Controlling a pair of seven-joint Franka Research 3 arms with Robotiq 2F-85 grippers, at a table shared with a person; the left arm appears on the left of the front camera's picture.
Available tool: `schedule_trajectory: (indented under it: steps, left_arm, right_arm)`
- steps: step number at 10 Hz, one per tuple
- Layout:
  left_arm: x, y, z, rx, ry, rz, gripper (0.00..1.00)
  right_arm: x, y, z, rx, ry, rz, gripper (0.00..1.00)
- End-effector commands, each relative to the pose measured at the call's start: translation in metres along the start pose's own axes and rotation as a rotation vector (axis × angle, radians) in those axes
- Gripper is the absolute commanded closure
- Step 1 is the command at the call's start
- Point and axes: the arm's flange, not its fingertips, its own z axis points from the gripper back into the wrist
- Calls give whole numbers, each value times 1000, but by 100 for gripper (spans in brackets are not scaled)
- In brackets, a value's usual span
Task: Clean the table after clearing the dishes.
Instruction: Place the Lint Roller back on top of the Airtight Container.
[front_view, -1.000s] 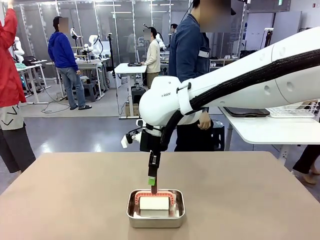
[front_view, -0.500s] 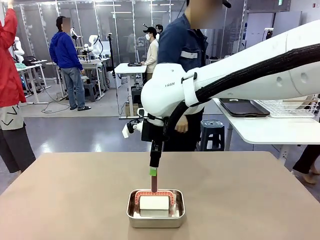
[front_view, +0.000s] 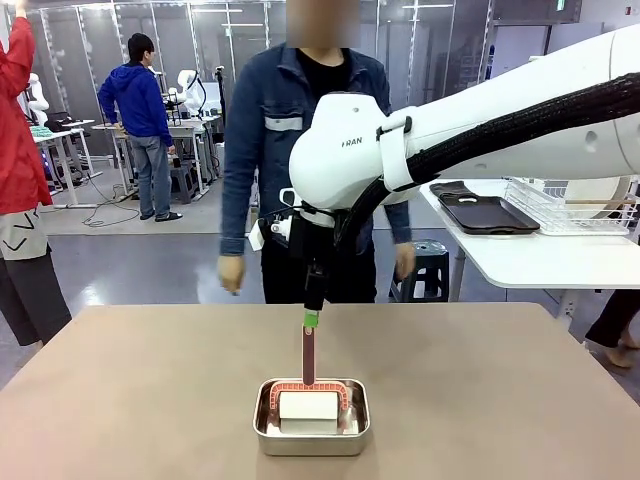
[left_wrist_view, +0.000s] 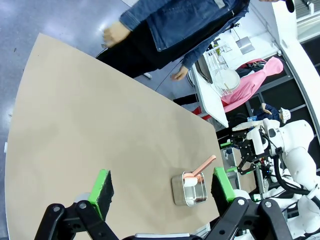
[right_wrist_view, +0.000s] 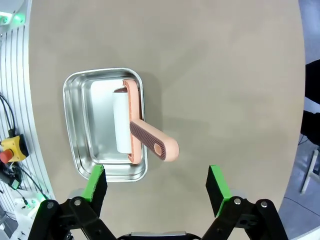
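Table (front_view: 120, 400): beige top; dishes gone from it; the front view shows a dark tray (front_view: 488, 213) on the white side table beside a wire rack (front_view: 575, 208).
Person (front_view: 300, 160): stands facing the table's far edge, hands down; a second ago stood side-on near the side table.
Right arm (front_view: 470, 130): reaches across the middle; risen slightly since the earlier frame.
Steel pan (right_wrist_view: 104, 125): near the table's robot-side edge; right wrist view shows a white roller (right_wrist_view: 121, 122) lying inside.
Roller handle (right_wrist_view: 152, 141): salmon, leaning out over the pan's rim.
Right gripper (right_wrist_view: 156, 186): jaws wide apart above the handle, released, nothing between them; a second ago less wide open.
Left gripper (left_wrist_view: 162, 187): jaws spread, empty, far above the table.
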Motion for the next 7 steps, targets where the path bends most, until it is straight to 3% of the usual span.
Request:
schedule_trajectory:
  steps: [1, 7]
  left_arm:
    - [-1, -1, 2, -8, 5, -4, 0]
    - [-1, -1, 2, -8, 5, -4, 0]
  right_arm:
    - [1, 1, -7, 14, 9, 2, 0]
    - [1, 1, -7, 14, 9, 2, 0]
